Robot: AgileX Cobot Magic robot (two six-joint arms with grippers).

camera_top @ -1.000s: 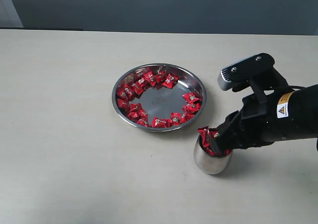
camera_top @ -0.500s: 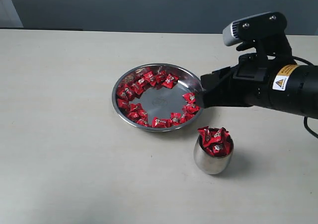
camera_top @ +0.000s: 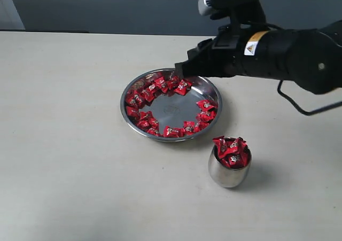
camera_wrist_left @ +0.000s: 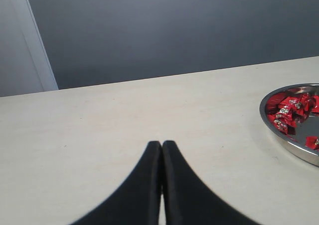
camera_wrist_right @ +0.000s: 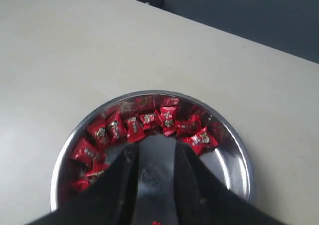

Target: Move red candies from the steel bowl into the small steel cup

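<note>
The steel bowl [camera_top: 216, 99] sits mid-table with red candies [camera_top: 160, 85] ringing its flat bottom. In front of it to the right, the small steel cup [camera_top: 228, 172] stands upright, heaped with red candies [camera_top: 231, 151]. My right gripper [camera_top: 181, 70] hovers open over the bowl's far side. The right wrist view shows its fingers spread with nothing between them [camera_wrist_right: 156, 147], above the bare bottom of the bowl [camera_wrist_right: 239, 145] and near the candies [camera_wrist_right: 149, 122]. My left gripper [camera_wrist_left: 161, 144] is shut and empty over bare table, well away from the bowl [camera_wrist_left: 284, 135].
The pale table [camera_top: 64, 145] stretches wide to the left of the bowl and in front of it. A dark wall [camera_top: 107, 6] runs along the table's far edge. My right arm's black body [camera_top: 288, 54] hangs above the table's right rear.
My right gripper has lifted off the cup and swung back and left, from the cup's rim to above the bowl's far side. The cup stays heaped with candies.
</note>
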